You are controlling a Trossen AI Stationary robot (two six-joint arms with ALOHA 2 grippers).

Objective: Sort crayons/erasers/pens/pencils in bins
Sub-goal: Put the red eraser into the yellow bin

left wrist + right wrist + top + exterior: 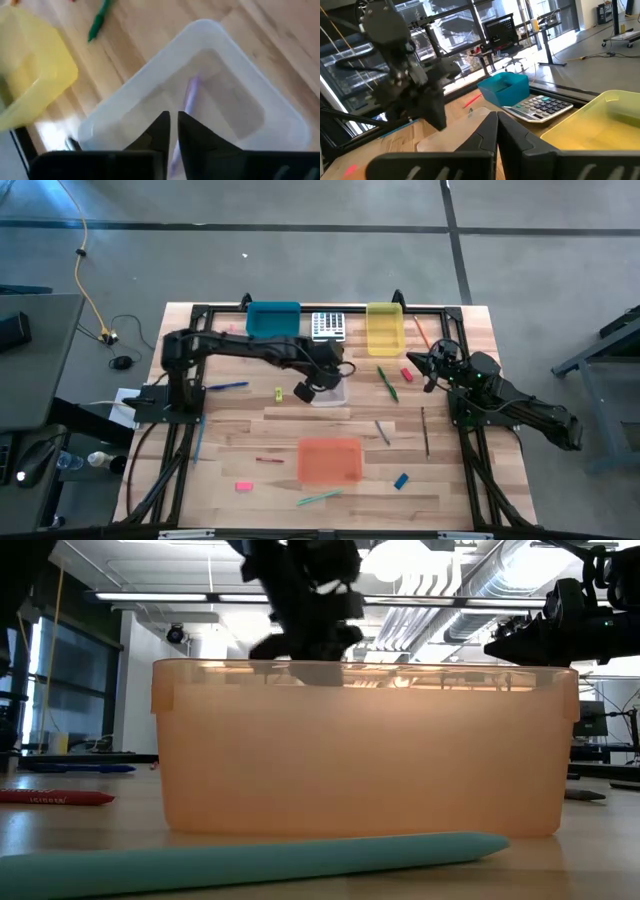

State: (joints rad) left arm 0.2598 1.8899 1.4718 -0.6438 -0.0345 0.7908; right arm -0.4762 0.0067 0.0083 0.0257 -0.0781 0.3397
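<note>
With the left end effector (173, 131) hanging over the clear bin (240, 75) mid-counter, its jaws nearly closed beside a purple pen (189, 100) lying inside, any descent could jab the bin and shove it askew; the right end effector (496, 131) waits clenched at the right.
</note>
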